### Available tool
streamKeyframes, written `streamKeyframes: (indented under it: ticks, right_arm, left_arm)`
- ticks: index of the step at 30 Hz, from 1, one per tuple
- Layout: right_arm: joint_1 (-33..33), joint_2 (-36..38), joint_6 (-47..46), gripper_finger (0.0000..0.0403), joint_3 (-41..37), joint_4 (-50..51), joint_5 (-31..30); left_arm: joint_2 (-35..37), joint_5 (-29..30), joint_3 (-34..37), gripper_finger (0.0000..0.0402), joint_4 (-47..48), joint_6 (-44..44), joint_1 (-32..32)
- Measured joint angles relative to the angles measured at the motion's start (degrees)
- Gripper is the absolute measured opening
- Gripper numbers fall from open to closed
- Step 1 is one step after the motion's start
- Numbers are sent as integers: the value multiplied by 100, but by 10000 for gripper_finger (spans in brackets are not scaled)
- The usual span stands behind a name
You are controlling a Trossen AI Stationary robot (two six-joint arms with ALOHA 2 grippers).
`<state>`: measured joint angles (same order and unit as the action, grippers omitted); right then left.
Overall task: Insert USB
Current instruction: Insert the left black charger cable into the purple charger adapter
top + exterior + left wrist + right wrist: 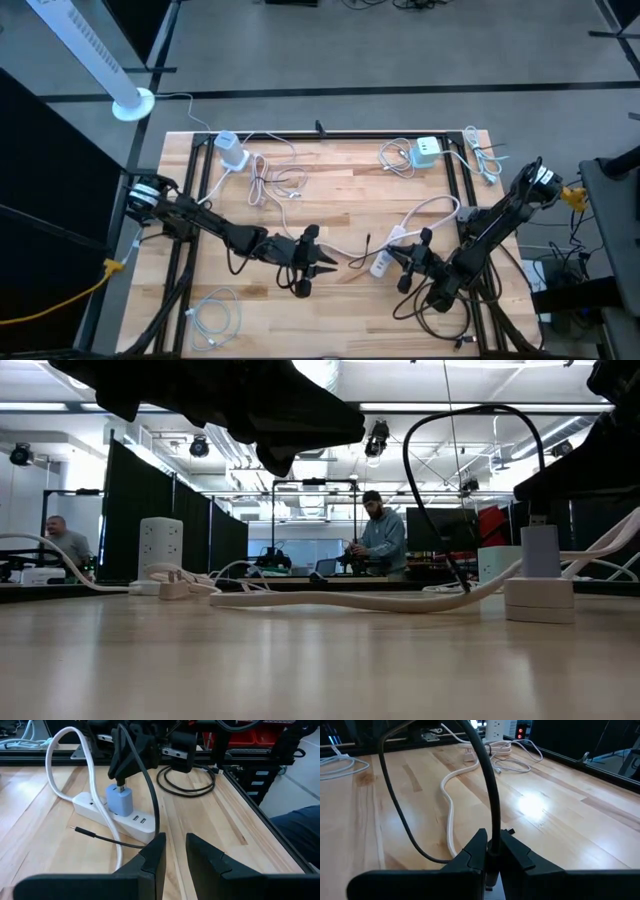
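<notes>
The right end effector (491, 851) pinches the black USB cable (487, 780) just behind its plug (limp, light, so grip near the stiff connector). The left end effector (175, 851) sits slightly spread, empty, over the middle of the tabletop beside the power strip (107, 815).

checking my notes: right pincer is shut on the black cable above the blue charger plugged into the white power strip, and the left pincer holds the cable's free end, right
Not quite: the left pincer holds nothing. The left wrist view shows the black cable's free end lying on the table. The rest stands: the right pincer grips the cable above the blue charger in the white power strip.
</notes>
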<state>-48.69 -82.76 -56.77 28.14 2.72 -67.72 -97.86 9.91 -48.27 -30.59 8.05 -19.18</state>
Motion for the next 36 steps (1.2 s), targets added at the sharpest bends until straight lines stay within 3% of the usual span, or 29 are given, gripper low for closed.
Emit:
streamKeyframes:
  ticks: [7,11,20,28,32,36]
  right_arm:
    - [-1,4,-669,18,28,594,230]
    - [16,4,-529,18,71,597,283]
    - [10,-356,-910,18,-40,527,43]
    - [-1,-214,-390,20,37,579,249]
    - [8,-32,-9,77,71,654,725]
    - [29,327,388,140,132,781,1140]
  left_arm:
    - [0,0,0,63,-1,0,0]
    - [0,0,0,63,-2,0,0]
    - [2,0,0,63,4,0,-2]
    - [2,-105,0,63,46,153,-28]
    - [20,-146,0,63,80,222,-39]
    - [189,-610,0,63,88,365,-52]
